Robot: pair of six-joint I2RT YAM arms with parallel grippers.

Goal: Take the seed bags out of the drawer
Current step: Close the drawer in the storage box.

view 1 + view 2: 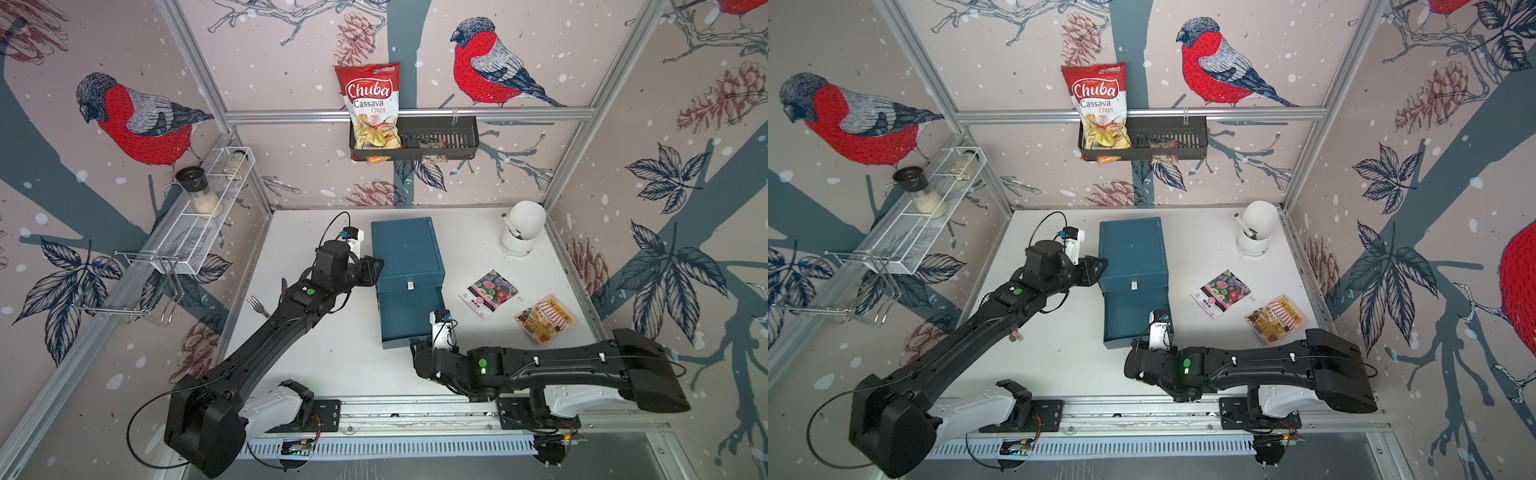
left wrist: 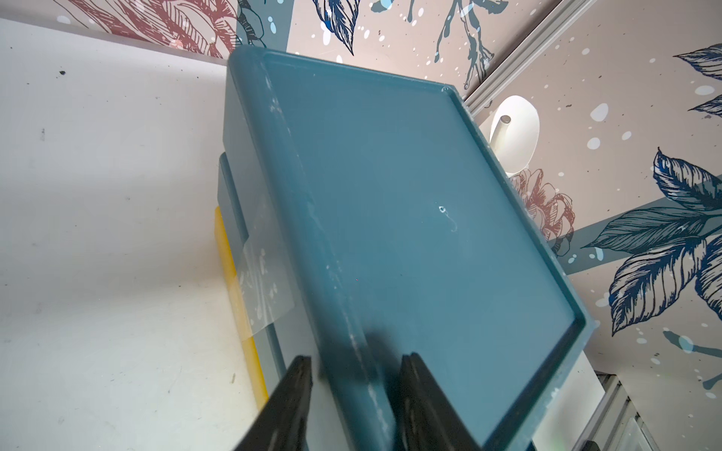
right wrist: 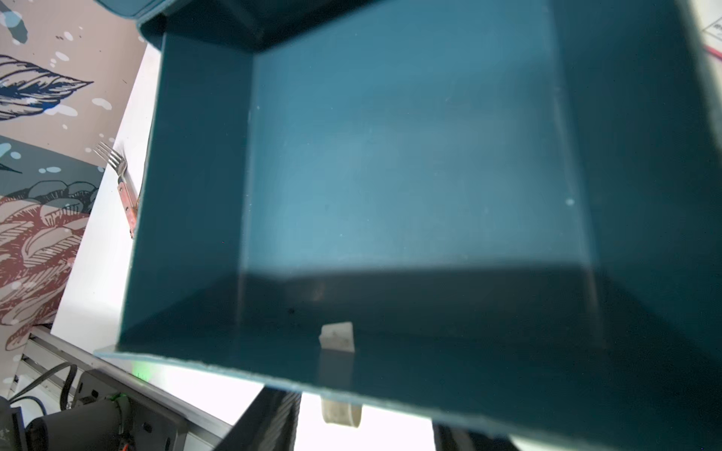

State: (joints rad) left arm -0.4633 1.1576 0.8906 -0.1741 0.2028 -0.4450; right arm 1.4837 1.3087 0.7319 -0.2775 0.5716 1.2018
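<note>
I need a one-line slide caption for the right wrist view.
Pulled-out teal drawer seen from its front, visible floor bare; the open right tool straddles its white pull tab.

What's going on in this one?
Two robot arms work a teal drawer unit on a white table. The left pincer is closing around the unit's top rim, apparently to steady it. The right pincer sits open around the pull tab of the pulled-out drawer, whose visible part is bare. The flower bag and the orange bag lie on the table beside it. No green bag shows.
</note>
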